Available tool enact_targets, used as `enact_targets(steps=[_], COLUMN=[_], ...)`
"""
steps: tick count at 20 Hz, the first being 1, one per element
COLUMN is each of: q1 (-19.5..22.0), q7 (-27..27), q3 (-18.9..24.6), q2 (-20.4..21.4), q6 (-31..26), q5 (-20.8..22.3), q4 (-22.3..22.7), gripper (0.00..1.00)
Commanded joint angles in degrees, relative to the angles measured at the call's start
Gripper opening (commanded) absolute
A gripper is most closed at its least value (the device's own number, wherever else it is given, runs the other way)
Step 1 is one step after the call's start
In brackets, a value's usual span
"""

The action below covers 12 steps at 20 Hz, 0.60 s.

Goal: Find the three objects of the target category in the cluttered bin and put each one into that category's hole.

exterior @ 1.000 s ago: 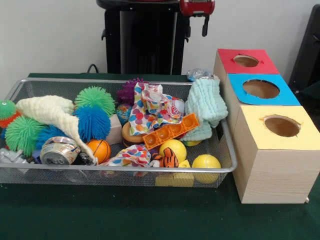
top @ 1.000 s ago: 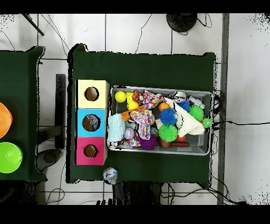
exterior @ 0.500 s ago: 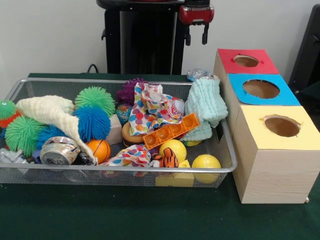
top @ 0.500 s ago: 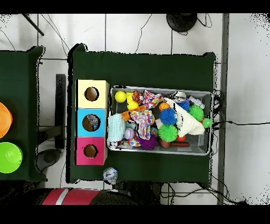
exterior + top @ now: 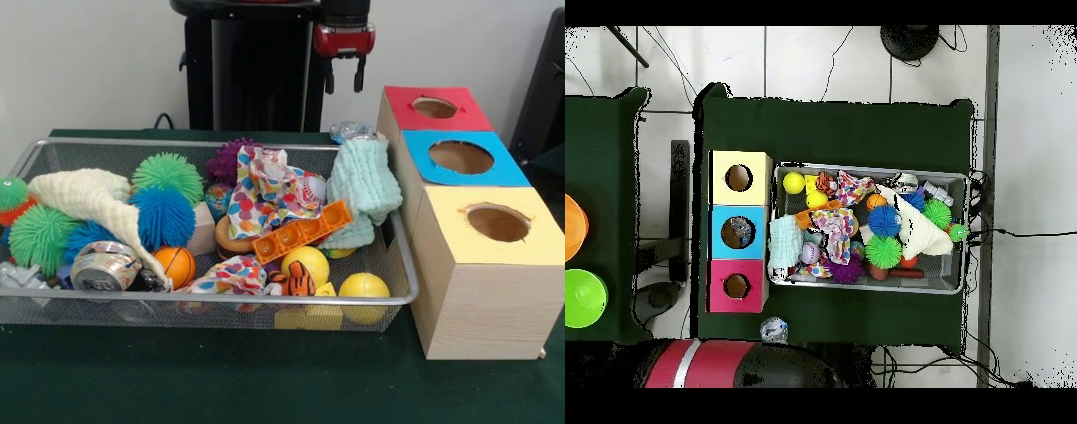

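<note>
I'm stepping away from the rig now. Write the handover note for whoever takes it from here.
Gripper: open, empty, hanging high behind the bin's far rim.
Wire bin: full of clutter, including spiky balls, yellow balls, cloths, an orange block strip and a can.
Sorting box: red hole, blue hole, yellow hole. The overhead view shows something already inside the blue hole.
Crumpled foil piece lies on the table outside the bin.
Left: no pick is under way; the target category is not evident.

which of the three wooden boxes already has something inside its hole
The blue-topped wooden box, the middle one: the overhead view shows something in its hole, while the yellow-topped and red-topped holes look dark.
</note>
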State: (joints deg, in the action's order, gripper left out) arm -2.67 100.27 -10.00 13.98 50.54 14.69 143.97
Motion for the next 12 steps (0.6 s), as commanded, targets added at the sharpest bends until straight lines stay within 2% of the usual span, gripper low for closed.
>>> enact_targets(steps=[1,12], q1=[0.58,-0.04], q7=[16.52,16.58], q3=[3.77,5.0], q2=[-7.03,-9.4], q6=[5.97,7.81], q5=[-5.77,-7.92], q4=[-11.55,-12.92], gripper=[1.0,1.0])
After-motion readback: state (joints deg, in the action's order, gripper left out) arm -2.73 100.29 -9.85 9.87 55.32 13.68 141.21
